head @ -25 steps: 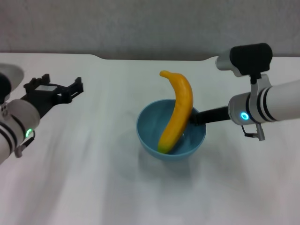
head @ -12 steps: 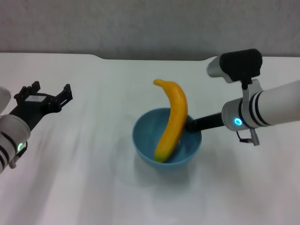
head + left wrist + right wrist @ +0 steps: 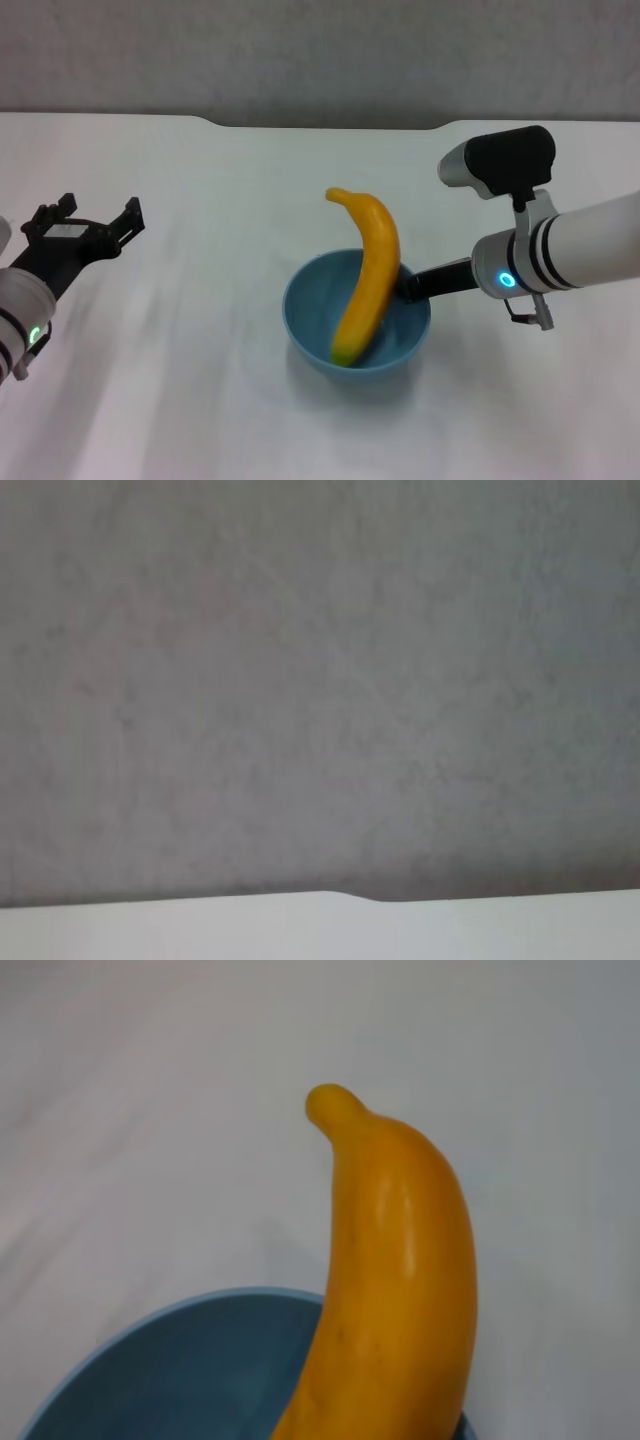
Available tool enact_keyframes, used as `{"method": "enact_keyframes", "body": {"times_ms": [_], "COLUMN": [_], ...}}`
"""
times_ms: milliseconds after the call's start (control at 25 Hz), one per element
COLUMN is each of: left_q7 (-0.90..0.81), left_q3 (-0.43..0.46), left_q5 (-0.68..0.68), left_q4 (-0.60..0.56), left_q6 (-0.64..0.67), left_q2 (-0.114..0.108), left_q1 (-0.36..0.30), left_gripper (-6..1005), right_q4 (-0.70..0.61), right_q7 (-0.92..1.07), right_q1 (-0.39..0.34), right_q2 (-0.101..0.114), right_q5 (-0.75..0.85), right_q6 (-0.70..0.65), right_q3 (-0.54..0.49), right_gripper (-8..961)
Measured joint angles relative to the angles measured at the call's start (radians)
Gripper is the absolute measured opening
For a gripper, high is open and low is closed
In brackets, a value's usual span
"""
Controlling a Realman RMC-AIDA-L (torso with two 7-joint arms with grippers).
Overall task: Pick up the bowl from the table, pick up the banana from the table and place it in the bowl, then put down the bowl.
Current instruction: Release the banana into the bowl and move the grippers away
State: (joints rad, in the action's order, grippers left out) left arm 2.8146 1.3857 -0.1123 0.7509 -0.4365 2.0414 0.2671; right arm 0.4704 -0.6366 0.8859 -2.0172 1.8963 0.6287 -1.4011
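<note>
The light-blue bowl [image 3: 308, 312] is at the middle of the white table [image 3: 180, 390], with its shadow close beneath it. The yellow banana [image 3: 368, 272] leans inside it, one end down in the bowl and the other sticking up over the far rim. My right gripper [image 3: 411, 285] comes in from the right and is shut on the bowl's right rim, partly hidden behind the banana. The right wrist view shows the banana [image 3: 400, 1280] up close, rising out of the bowl [image 3: 170, 1365]. My left gripper [image 3: 97, 212] hangs open and holds nothing at the far left, well away from the bowl.
A grey wall [image 3: 320, 50] runs behind the table's far edge, which has a shallow notch [image 3: 320, 124]. The left wrist view shows only that wall [image 3: 320, 680] and a strip of the table [image 3: 300, 930].
The bowl, with the banana in it, has moved with my right gripper slightly left and toward the table's front. My left arm has drawn back further to the left.
</note>
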Motion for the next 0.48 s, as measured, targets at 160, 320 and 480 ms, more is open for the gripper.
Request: {"method": "enact_keyframes", "body": {"times_ms": [160, 320, 480], "left_q7": [-0.011, -0.017, -0.018], "left_q3": [-0.002, -0.002, 0.0], "left_q5": [-0.002, -0.002, -0.002], "left_q4": [-0.016, -0.02, -0.021], "left_q6": [-0.008, -0.009, -0.009], "left_q2": [0.0, 0.0, 0.0], "left_q1": [0.008, 0.009, 0.009], "left_gripper": [895, 895, 895], "right_q4": [-0.002, 0.002, 0.003], "right_q7": [0.0, 0.005, 0.005], "right_q1": [-0.008, -0.01, -0.012], "right_q2": [0.0, -0.001, 0.001], "right_q5": [-0.001, -0.03, -0.052], "right_q6": [0.001, 0.0, -0.005], "right_q3": [0.006, 0.04, 0.052], "right_gripper": [133, 135, 136]}}
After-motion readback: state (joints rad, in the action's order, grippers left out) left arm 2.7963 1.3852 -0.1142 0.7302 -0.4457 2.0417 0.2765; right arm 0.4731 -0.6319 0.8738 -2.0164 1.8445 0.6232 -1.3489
